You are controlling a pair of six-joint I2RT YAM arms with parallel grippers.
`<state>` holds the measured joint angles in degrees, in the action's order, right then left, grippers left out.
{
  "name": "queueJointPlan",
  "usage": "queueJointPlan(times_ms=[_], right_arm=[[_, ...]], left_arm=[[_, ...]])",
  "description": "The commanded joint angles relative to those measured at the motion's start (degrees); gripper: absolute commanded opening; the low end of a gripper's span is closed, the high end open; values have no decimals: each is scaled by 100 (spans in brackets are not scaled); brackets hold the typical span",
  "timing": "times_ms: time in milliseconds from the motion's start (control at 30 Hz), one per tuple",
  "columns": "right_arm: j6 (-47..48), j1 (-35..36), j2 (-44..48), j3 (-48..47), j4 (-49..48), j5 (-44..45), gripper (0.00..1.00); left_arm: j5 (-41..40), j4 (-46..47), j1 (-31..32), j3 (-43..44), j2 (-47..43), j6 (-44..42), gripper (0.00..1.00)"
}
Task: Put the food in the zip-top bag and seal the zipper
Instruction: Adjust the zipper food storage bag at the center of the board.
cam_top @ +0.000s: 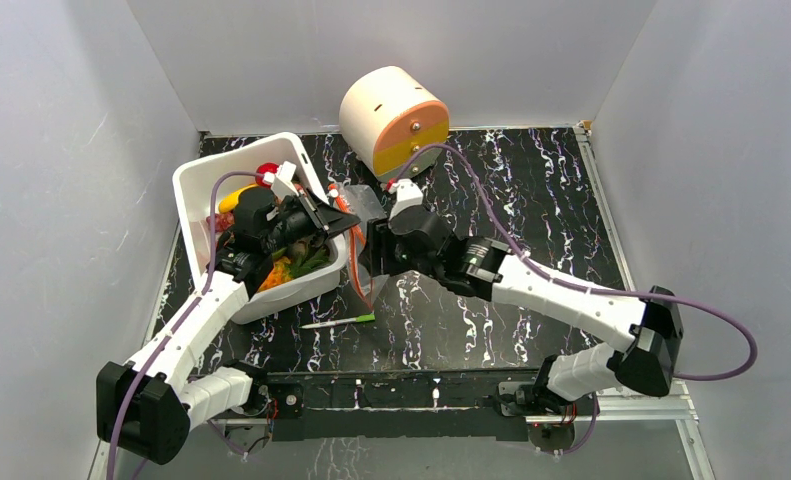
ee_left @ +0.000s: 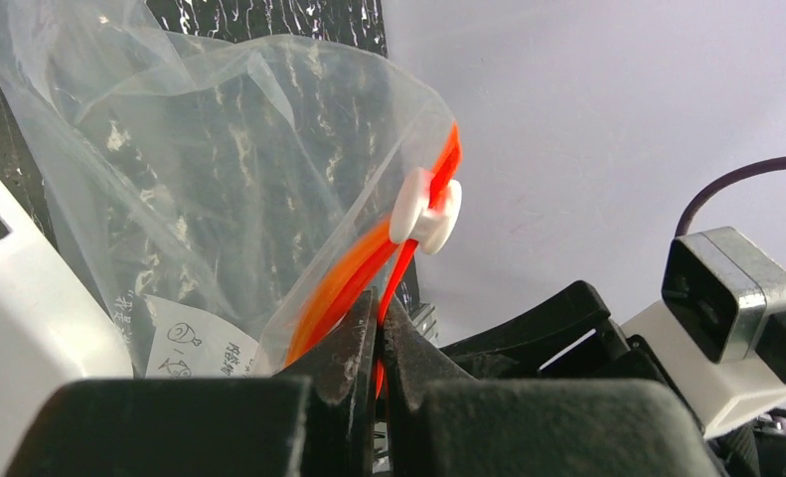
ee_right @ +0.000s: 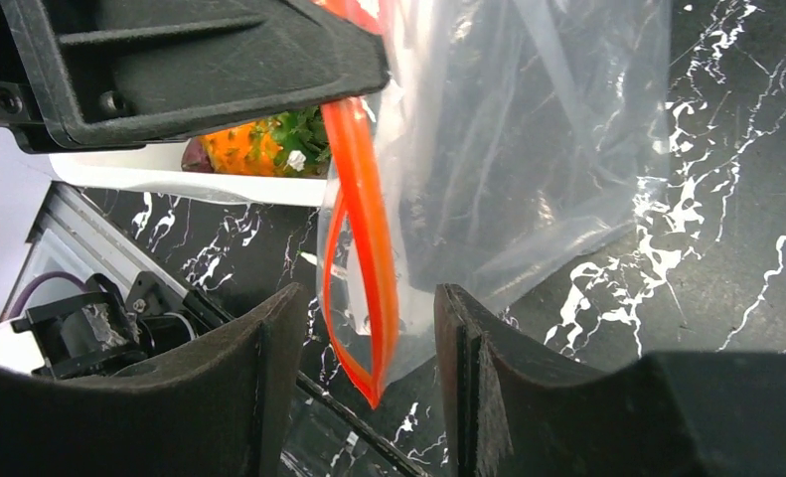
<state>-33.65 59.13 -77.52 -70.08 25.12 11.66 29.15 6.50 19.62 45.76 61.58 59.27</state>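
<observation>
The white bin point(cam_top: 199, 185) sits on the far left of the black marbled table point(cam_top: 541, 210). The food point(cam_top: 276, 272) lies in it: yellow, red, orange and green pieces, partly hidden by the left arm. The right wrist view shows an orange piece with green leaves point(ee_right: 254, 147) behind the bin's rim.

Over the bin's right edge, the left gripper point(ee_left: 379, 323) has its fingers pressed together on the zipper point(ee_left: 344, 283), pinching the orange strip just below its white slider point(ee_left: 426, 212). The zip-top bag point(ee_left: 220, 169) hangs from that pinch, just right of the bin, crinkled and clear, with the marbled table showing through it.

A thin white-and-green stick point(cam_top: 339, 321) lies on the table nearer than the bag.

The right gripper point(ee_right: 369, 298) faces the bag from the right with its fingers partly open. The lower loop of the zipper dangles between them, apart from both pads.

Farther back and to the right stands a cream cylinder point(cam_top: 381, 105) with an orange and yellow face.
</observation>
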Motion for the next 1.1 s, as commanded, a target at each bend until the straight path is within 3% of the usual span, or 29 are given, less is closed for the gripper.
queueJointPlan(times_ms=[0, 233, 433, 567, 600, 667, 800, 867, 1067], right_arm=[[-76, 212, -219, -522, -313, 575, 49], [152, 342, -623, -742, -94, 1638, 43], [339, 371, -632, -638, -224, 2090, 24], [402, 383, -542, -549, -331, 2079, 0], [407, 383, -492, -487, -396, 2065, 0], [416, 380, -357, -331, -601, 2067, 0], [317, 384, -145, -133, -778, 2175, 0], [260, 380, -81, -120, -751, 2232, 0], [162, 380, 9, -154, -693, 2323, 0]], left_arm=[[92, -102, 33, 235, -146, 113, 0], [133, -213, 25, 272, -157, 232, 0], [100, -351, 29, 304, -184, 234, 0], [115, -430, 25, 353, -179, 167, 0], [96, -509, 25, 389, -176, 99, 0], [39, -730, 27, 500, -165, -95, 8], [-27, -1194, 30, 760, -191, -550, 39], [23, -1302, 26, 809, -264, -708, 50], [-16, -1207, 28, 582, -462, -848, 66]])
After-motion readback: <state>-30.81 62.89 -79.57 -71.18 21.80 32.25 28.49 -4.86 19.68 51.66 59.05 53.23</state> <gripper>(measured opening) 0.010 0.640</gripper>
